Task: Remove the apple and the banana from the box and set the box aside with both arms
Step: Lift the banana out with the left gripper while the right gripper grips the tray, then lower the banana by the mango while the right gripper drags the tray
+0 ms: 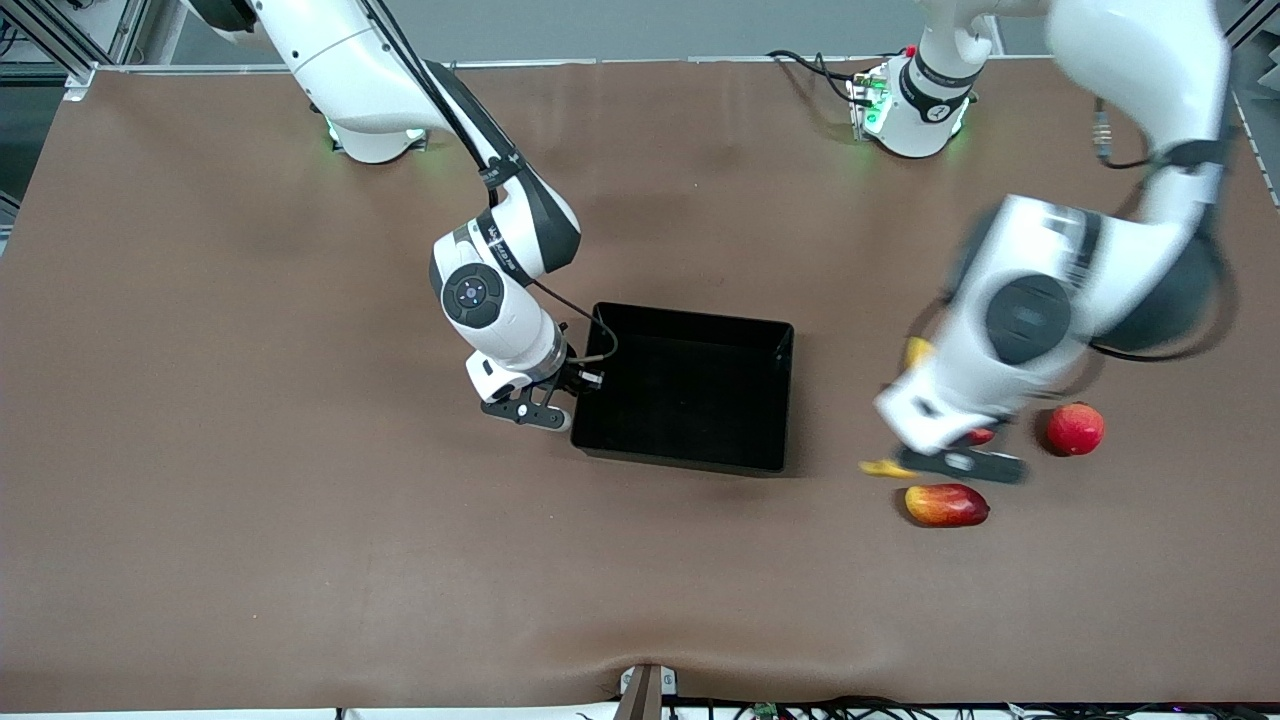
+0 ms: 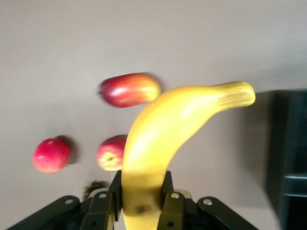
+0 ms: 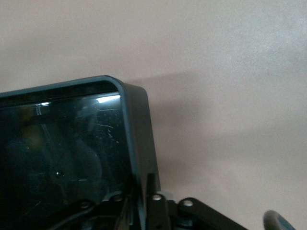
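Banana (image 2: 163, 134) clamped between left gripper (image 2: 143, 201) jaws, over table (image 1: 200, 400) beside apple (image 2: 111, 152). Lower gently, release clear of apple. Box (image 1: 690, 400) empty; wall pinched in closed right gripper (image 3: 144, 201) jaws. Hold steady.

Two white arms with black joint bands

Black cables are routed along glossy white shells; black two-finger grippers with silver screws are fitted; green lights are seen at the bases.

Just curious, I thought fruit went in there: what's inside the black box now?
Nothing shows inside the box: only its bare black floor. The banana is in the left gripper, over the table. The right gripper clamps the box's rim.
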Action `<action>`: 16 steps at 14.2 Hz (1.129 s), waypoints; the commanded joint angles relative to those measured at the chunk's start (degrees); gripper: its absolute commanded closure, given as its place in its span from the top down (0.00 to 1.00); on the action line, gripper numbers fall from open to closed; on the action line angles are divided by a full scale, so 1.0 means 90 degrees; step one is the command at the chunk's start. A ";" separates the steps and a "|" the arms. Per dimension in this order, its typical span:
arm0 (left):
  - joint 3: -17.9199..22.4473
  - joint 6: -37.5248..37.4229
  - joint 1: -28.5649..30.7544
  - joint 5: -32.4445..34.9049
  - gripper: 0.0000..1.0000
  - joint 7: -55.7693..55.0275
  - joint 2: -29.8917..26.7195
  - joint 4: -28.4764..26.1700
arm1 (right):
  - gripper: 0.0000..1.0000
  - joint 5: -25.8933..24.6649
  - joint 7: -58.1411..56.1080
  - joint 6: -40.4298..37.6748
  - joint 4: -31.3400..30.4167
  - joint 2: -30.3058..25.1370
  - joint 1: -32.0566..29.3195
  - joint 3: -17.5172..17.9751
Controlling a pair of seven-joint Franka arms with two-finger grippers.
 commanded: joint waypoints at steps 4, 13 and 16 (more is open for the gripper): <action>0.0083 0.1398 0.1132 0.0289 0.00 0.0167 0.0704 -0.0124 | 0.00 -0.0001 -0.0022 -0.0333 0.0100 -0.0380 -0.0205 -0.0117; 0.0678 0.3422 0.1446 0.0270 0.00 0.1424 0.2092 0.0110 | 0.00 -0.0176 -0.1329 -0.2941 0.0189 -0.1688 -0.2137 -0.0136; 0.0874 0.3647 0.1397 0.0251 0.00 0.1496 0.2356 0.0150 | 0.00 -0.0382 -0.2684 -0.3272 0.0042 -0.1914 -0.2928 -0.0136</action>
